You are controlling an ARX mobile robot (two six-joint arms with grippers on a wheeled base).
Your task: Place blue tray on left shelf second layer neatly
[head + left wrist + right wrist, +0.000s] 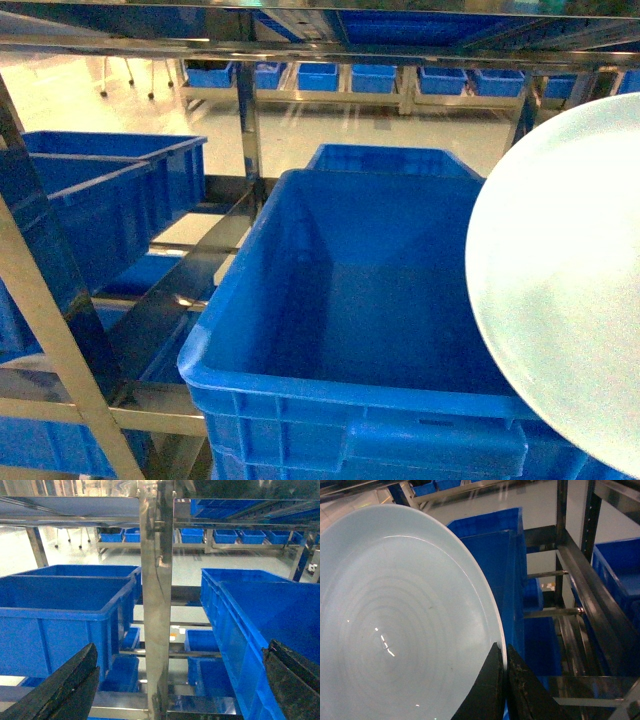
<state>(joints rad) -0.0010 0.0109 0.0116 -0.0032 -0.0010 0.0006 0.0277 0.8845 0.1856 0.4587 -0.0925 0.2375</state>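
Observation:
The blue tray is a pale sky-blue round plate held up on edge at the right of the head view, over the near corner of a dark-blue crate. It fills the left of the right wrist view, where my right gripper is shut on its rim, one black finger on each face. The left shelf is a shiny steel rack whose square upright stands straight ahead of my left gripper. That gripper is open and holds nothing, its fingers wide apart. Neither gripper shows in the head view.
A large dark-blue crate sits on the tier right in front, with another behind it and more crates on the left bay. Steel uprights and rails frame the bays. More crates line a far rack.

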